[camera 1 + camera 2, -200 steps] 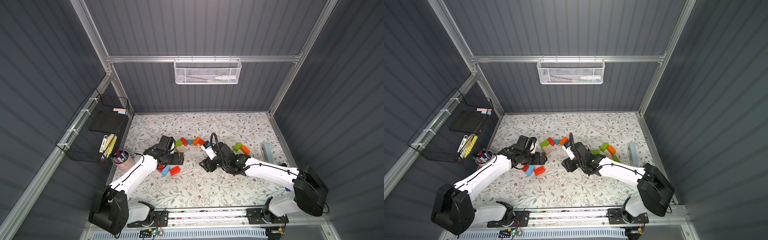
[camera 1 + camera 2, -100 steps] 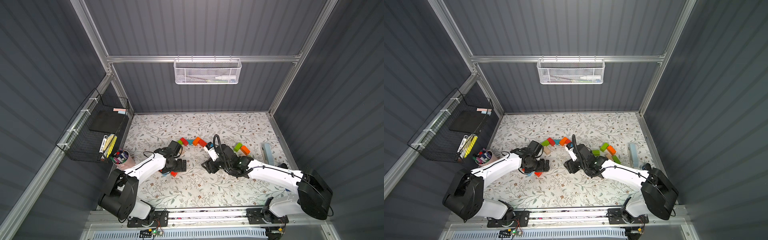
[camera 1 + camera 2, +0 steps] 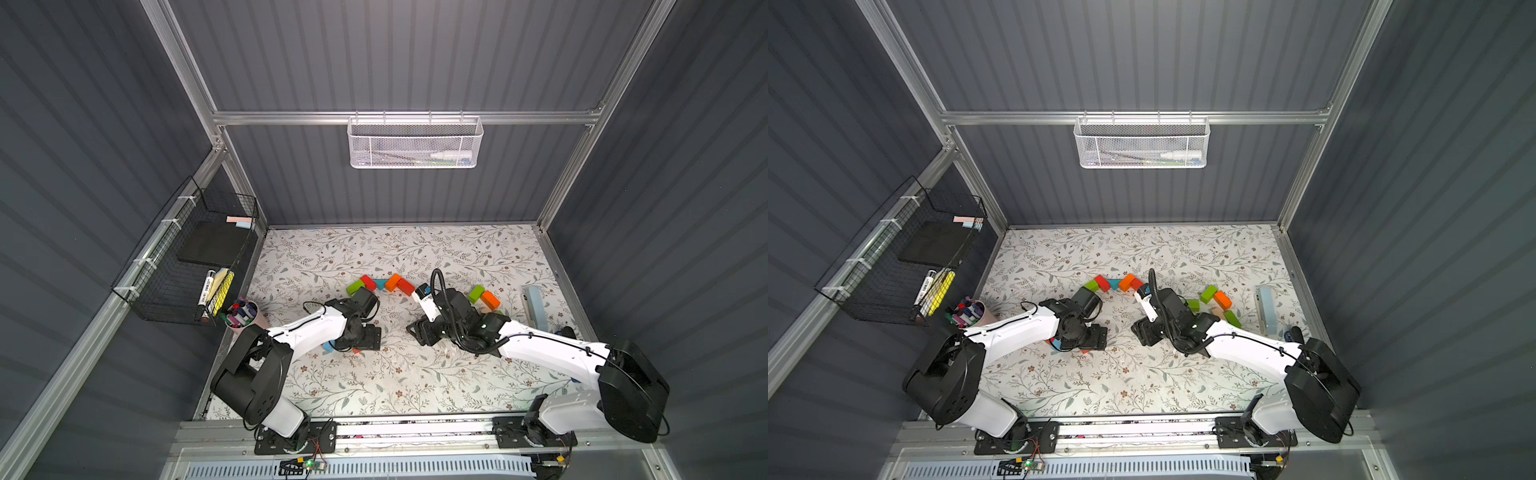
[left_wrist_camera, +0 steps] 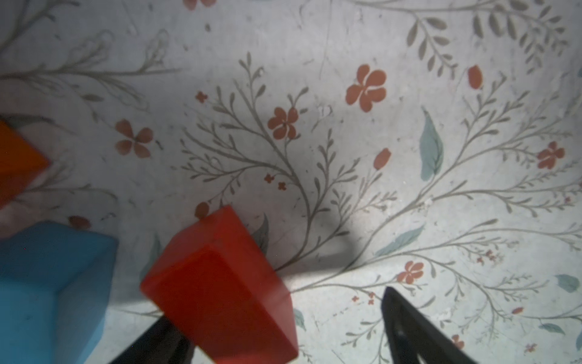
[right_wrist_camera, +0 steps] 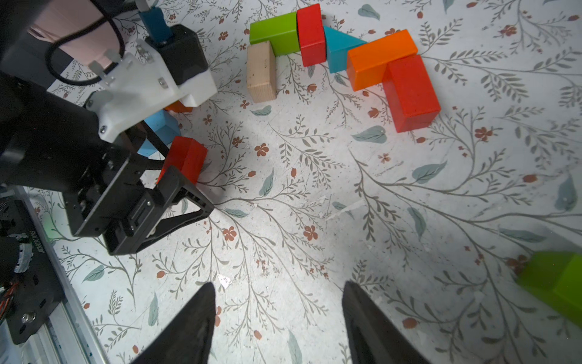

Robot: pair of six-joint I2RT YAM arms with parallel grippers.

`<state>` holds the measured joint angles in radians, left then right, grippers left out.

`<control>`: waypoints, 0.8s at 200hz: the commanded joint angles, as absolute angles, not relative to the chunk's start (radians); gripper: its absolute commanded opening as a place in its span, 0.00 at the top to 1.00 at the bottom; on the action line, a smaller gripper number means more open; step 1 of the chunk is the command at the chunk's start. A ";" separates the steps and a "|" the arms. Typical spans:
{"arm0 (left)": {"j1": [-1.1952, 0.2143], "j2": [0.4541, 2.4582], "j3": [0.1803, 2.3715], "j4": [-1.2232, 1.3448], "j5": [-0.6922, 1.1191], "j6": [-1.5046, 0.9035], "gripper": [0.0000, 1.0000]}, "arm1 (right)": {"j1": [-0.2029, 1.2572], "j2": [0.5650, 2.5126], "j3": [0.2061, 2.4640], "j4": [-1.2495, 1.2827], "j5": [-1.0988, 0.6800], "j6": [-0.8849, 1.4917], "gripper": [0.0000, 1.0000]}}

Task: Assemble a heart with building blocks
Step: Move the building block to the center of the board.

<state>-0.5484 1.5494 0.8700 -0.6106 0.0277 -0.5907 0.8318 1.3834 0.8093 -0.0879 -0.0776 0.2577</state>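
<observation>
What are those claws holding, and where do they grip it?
Nothing is gripped. The left claw straddles a red block, jaws open; the right claw is open and empty.

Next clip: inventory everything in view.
chain of wooden building blocks: six; green, red, teal, orange, red, tan; centre.
loose wooden blocks: three; red brick, blue block, orange block; left of centre.
cluster of wooden blocks: at least four; green, orange, tan; right of centre.
flat bar: one; pale blue; far right.
cup of marker pens: one; pink; far left.
wire basket: one; black; left wall.
mesh basket: one; white; back wall.
floral table cover: one; pale; beneath everything.
left gripper: one; black; open around the red brick.
right gripper: one; black; open, empty.
</observation>
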 commanded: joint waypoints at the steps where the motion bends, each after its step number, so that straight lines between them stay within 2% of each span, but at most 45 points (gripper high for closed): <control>1: -0.560 1.567 0.898 -0.678 -0.053 -0.610 0.19 | 0.829 1.384 0.796 -0.074 -0.062 0.273 0.34; 24: -0.561 1.580 0.897 -0.702 -0.117 -0.636 0.30 | 0.828 1.383 0.796 -0.075 -0.065 0.273 0.34; 67: -0.561 1.589 0.928 -0.706 -0.162 -0.661 0.30 | 0.828 1.385 0.794 -0.077 -0.069 0.274 0.34; 107: -0.561 1.631 0.964 -0.704 -0.166 -0.672 0.41 | 0.828 1.381 0.784 -0.074 -0.068 0.278 0.34; 160: -0.565 1.615 0.983 -0.704 -0.162 -0.655 0.65 | 0.828 1.384 0.787 -0.086 -0.061 0.272 0.34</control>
<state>-0.5549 1.6249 0.9527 -0.6827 -0.1509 -0.6647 0.8318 1.3834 0.7910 -0.0776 -0.0750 0.2638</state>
